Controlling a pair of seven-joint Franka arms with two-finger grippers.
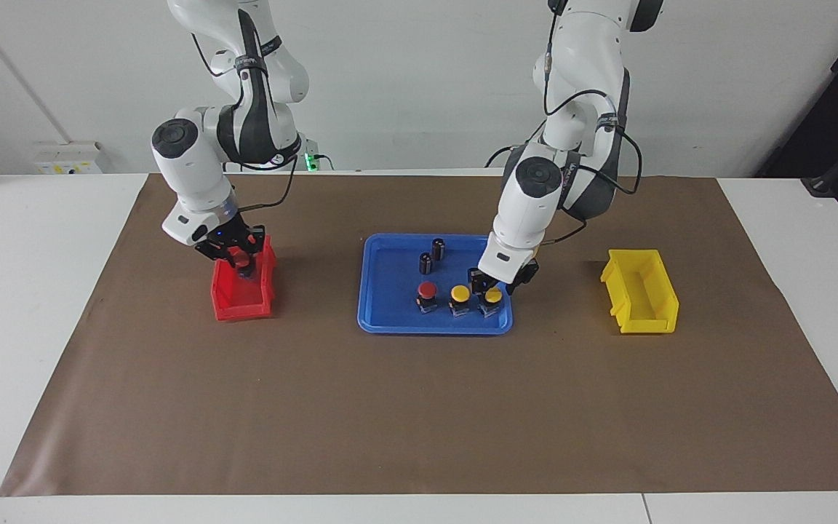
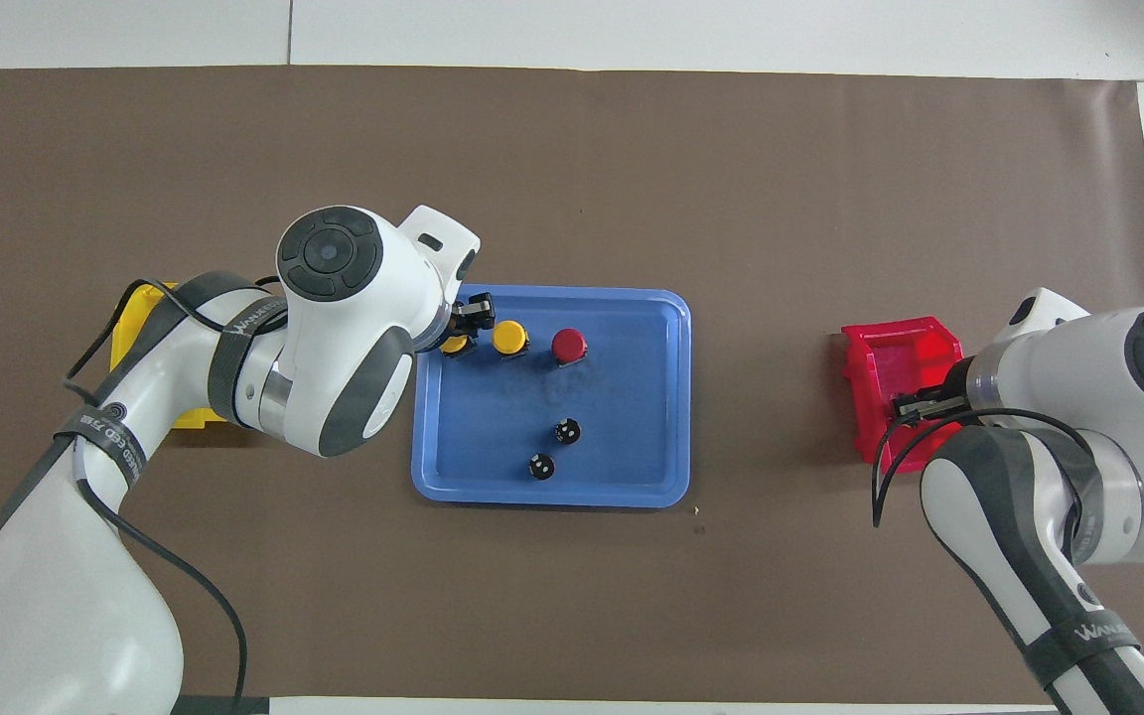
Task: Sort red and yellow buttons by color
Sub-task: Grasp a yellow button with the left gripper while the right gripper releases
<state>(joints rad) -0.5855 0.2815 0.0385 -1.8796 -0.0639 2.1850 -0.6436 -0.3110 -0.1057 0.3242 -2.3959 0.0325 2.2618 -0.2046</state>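
1. The right gripper [image 1: 238, 260] sits in the left-centre of the facing view, low over the red bin [image 1: 243, 300], its fingers closed on a red button [image 1: 242, 258] (partly hidden by the fingers).
2. The left gripper [image 1: 493, 282] is down in the blue tray [image 1: 390, 320] at mid-frame, at the yellow button [image 1: 492, 295] nearest the left arm's end; I cannot tell whether its fingers are open or closed on the cap.
3. A second yellow button [image 1: 460, 294] stands just beside that one, and the other red button [image 1: 427, 291] comes next in the row, all three along the tray's edge farther from the robots.
4. Two dark cylinders [image 1: 432, 255] stand in the tray, nearer to the robots than the row.
5. The yellow bin [image 1: 641, 302] sits at the right of the facing view, well apart from the tray.
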